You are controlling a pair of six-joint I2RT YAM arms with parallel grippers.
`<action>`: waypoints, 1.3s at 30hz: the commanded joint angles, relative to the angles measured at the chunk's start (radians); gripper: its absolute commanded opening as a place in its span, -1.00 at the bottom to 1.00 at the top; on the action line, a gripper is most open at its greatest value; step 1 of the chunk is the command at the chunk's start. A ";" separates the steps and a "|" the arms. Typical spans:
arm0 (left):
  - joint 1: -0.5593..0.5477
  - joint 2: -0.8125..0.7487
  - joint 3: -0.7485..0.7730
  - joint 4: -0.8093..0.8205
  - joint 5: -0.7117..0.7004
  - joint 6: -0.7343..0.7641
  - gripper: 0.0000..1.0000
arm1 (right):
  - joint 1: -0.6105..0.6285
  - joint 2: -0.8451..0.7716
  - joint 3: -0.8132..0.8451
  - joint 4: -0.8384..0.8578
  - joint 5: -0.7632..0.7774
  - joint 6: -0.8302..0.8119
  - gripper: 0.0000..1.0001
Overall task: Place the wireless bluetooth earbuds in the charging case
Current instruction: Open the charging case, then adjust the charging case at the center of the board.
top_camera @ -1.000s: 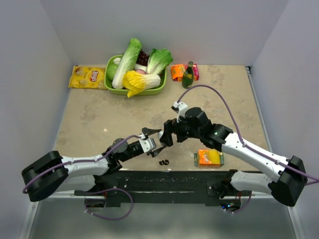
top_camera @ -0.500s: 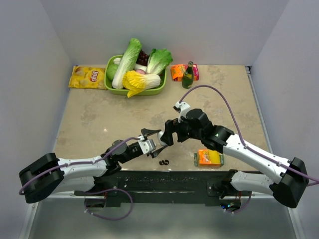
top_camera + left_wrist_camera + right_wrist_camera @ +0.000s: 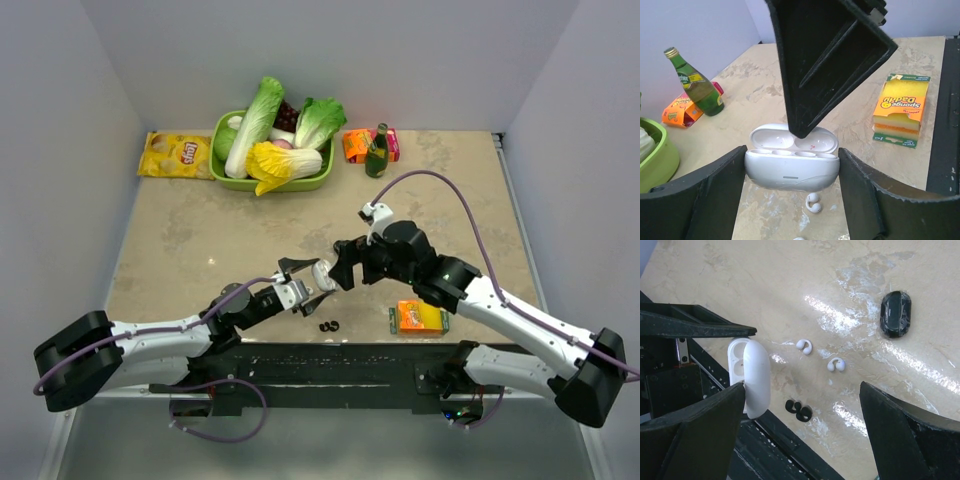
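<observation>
A: Top view. Left gripper (image 3: 312, 283)?
B: Clenched on the glossy white case (image 3: 322, 273). The right gripper (image 3: 345, 272) has its tips just beside that case on the far side.
A: Earbuds?
B: The black earbuds (image 3: 328, 326) are two small curled beans on the marble-look table (image 3: 200, 240), on the near side of both sets of jaws. A sponge pack (image 3: 420, 317) lies off to the right of them.
A: Left wrist?
B: Smooth, rounded plastic case, lid up, squeezed between the matte black fingers (image 3: 715, 185). One ribbed, wedge-shaped finger of the right gripper points down at the open lid; can't tell if it touches. One of the white earbuds (image 3: 813, 202), C-shaped, lies on the table under the case. A green glass bottle (image 3: 695, 82) stands well beyond the left jaw.
A: Right wrist?
B: Jaws released and wide apart, nothing gripped. Both white earbuds lie between them, apart from each other. The black pair lies together, nearer the table edge. The white case is just beside one jaw. The black case (image 3: 896, 313), a glossy oval, lies beyond the other.
</observation>
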 commanded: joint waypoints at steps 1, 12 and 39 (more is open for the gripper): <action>-0.007 -0.013 -0.001 0.075 -0.027 0.027 -1.00 | -0.002 -0.092 -0.037 0.078 0.001 0.015 0.96; -0.008 0.015 0.017 0.084 -0.042 0.023 -1.00 | -0.002 -0.036 -0.013 0.138 -0.091 0.005 0.55; -0.022 0.042 0.021 0.121 -0.047 0.024 -1.00 | -0.002 0.071 0.012 0.177 -0.109 -0.012 -0.23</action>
